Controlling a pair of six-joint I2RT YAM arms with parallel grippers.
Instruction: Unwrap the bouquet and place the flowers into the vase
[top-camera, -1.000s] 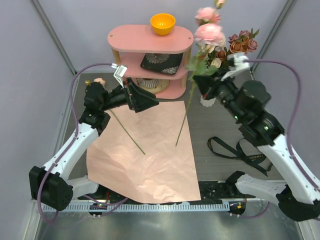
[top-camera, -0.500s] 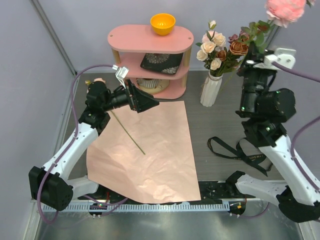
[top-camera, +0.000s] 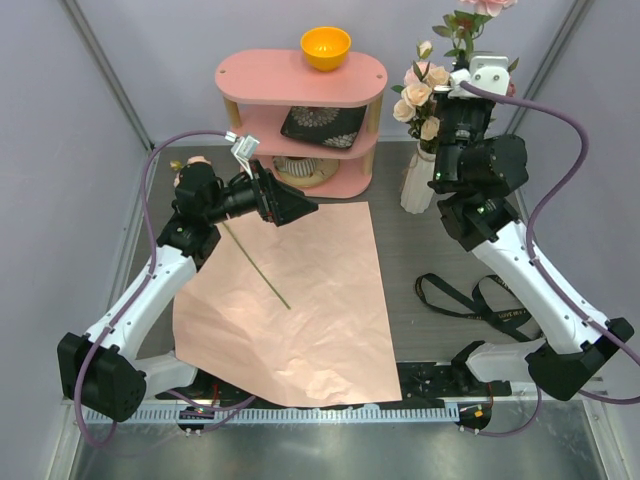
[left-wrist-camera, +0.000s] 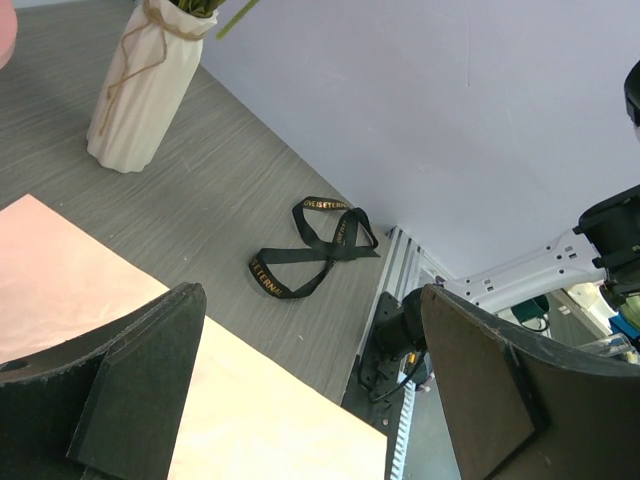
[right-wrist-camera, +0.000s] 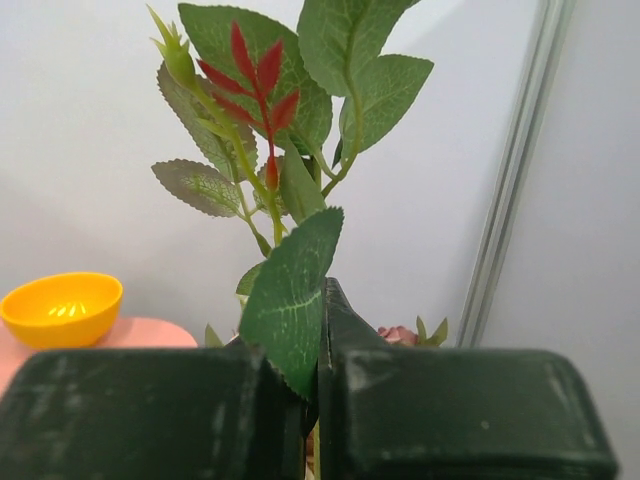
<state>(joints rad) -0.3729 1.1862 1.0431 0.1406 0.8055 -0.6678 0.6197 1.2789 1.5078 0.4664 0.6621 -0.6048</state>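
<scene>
The pink wrapping paper (top-camera: 300, 310) lies spread flat on the surface (top-camera: 440, 250) between the 2 arms. It looks thin, light and creased, and would likely slide or crumple if dragged.

The white ribbed vase (top-camera: 418, 182) stands at the far right, just beside the pink shelf (top-camera: 300, 75). Tall, narrow-necked and tied with twine, it would probably tip if a stalk were pushed in sideways. It already carries cream and peach flowers (top-camera: 420, 95) with green leaves.

Raised over the vase, the right pincer (right-wrist-camera: 315, 370) is clamped on 1 leafy stem (right-wrist-camera: 290, 190) whose pink bloom reaches the top edge of the overhead view. Whether its lower end is in the neck I cannot tell. An artificial stem like this should be light, springy and wiry, not fragile, and top-heavy at the bloom. A hold on the bare stalk below the leaves should let it hang straight.

1 more flower (top-camera: 255, 262) lies on the paper's left part, its thin stalk slanting inward. The pale pink head (top-camera: 198, 161) beside the left arm is probably its bloom. Lying flat, the stalk will be hard to pinch without catching paper.

The left pincer (top-camera: 288, 205) hovers over the paper's far edge, fingers wide apart, holding nothing.

The black ribbon (top-camera: 480, 300) lies loose to the right of the paper.
</scene>
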